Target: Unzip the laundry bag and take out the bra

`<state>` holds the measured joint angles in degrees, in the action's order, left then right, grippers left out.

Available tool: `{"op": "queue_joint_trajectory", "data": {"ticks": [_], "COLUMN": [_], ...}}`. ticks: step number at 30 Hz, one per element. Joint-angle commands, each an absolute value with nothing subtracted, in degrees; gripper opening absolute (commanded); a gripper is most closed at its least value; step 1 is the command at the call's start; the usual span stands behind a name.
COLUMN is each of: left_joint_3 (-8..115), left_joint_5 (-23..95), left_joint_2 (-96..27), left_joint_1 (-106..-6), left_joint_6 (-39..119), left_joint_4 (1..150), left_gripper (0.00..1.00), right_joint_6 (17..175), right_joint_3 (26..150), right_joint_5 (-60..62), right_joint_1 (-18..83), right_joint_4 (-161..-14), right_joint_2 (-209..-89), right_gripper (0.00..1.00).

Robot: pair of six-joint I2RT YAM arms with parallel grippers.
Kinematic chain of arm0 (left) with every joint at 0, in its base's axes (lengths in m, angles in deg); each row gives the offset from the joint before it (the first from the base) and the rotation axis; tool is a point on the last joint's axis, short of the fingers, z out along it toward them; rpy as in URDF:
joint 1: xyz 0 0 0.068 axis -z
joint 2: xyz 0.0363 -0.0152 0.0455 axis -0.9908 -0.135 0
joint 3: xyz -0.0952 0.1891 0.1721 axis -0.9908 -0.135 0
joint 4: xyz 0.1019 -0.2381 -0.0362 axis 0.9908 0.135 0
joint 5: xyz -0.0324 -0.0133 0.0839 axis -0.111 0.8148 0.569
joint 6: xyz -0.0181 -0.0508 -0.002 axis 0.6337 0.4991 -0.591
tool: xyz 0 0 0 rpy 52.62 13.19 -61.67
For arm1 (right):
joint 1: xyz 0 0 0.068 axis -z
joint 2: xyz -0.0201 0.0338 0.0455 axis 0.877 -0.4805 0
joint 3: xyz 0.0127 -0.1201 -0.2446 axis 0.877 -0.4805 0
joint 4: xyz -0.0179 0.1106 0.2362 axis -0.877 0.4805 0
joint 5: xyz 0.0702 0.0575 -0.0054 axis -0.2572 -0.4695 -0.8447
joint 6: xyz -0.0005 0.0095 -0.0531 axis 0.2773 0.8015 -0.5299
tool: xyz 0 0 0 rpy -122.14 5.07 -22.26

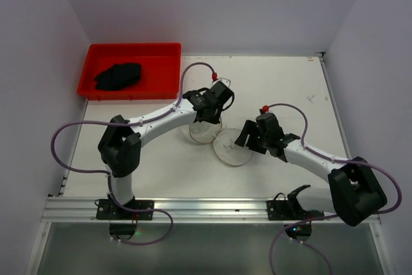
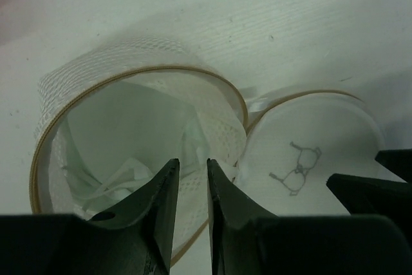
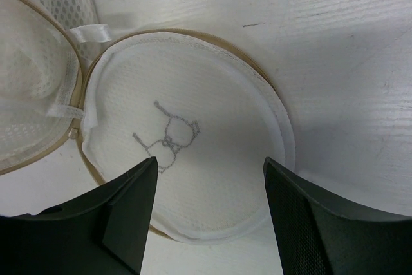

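The laundry bag (image 1: 203, 133) lies unzipped on the table. Its white mesh drum (image 2: 135, 94) stands open with only white folds inside. Its round lid (image 3: 212, 178), which carries the bra drawing, lies flat beside the drum and stays joined to it at a hinge. My left gripper (image 2: 192, 169) is slightly open and empty above the drum. My right gripper (image 3: 210, 160) is open and empty just above the lid, with nothing between its jaws. A black garment (image 1: 119, 76), apparently the bra, lies in the red tray (image 1: 132, 48).
The red tray stands at the far left corner, against the walls. White walls close in the table on the left, back and right. My right gripper's fingers (image 2: 376, 188) show at the right of the left wrist view, close beside the lid.
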<state>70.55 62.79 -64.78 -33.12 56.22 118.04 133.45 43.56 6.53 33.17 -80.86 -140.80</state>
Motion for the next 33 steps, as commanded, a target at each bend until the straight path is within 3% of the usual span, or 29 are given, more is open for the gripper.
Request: {"op": "queue_joint_trajectory", "data": {"ticks": [1,6,14,17,20,24,27,30,31,33], "left_joint_3": [70.0,67.6,64.1,62.2,59.2,56.7,54.4,52.4,52.0,50.8], "left_joint_5": [67.8,68.8,67.6,65.0,62.1,60.7,60.1,59.3,59.2,59.1], "left_joint_2": [-67.7,-69.9,-70.8,-71.5,-72.2,-74.3,-75.9,-77.5,-77.6,-76.5], "left_joint_1": [-33.6,-36.1,-37.7,-37.7,-37.7,-37.7,-37.7,-37.7,-37.7,-37.7], "left_joint_6": [58.4,60.7,61.0,61.1,61.9,63.4,64.5,65.3,65.4,65.7], "left_joint_4": [114.7,114.3,112.2,110.1,107.7,106.1,103.4,101.8,101.5,101.2], "left_gripper": [0.27,0.3,0.66,0.75,0.81,0.81,0.75,0.46,0.26,0.09], "right_joint_6": [132.7,132.6,132.6,132.7,132.6,132.7,132.9,133.2,133.3,133.4], "right_joint_3": [42.9,43.0,43.6,43.8,44.2,44.4,45.0,45.9,46.0,46.7], "right_joint_5": [4.6,3.2,2.1,1.8,1.7,1.7,1.7,1.3,1.3,1.4], "right_joint_1": [33.1,32.9,32.5,32.3,32.3,32.2,32.2,32.1,32.1,32.1], "right_joint_4": [-83.1,-83.9,-85.5,-86.1,-86.2,-87.0,-87.7,-87.7,-87.7,-89.1], "right_joint_2": [-138.9,-138.5,-140.7,-141.8,-142.6,-143.2,-143.9,-144.7,-145.0,-145.2], "right_gripper": [0.68,0.68,0.69,0.69,0.69,0.69,0.69,0.69,0.69,0.68]}}
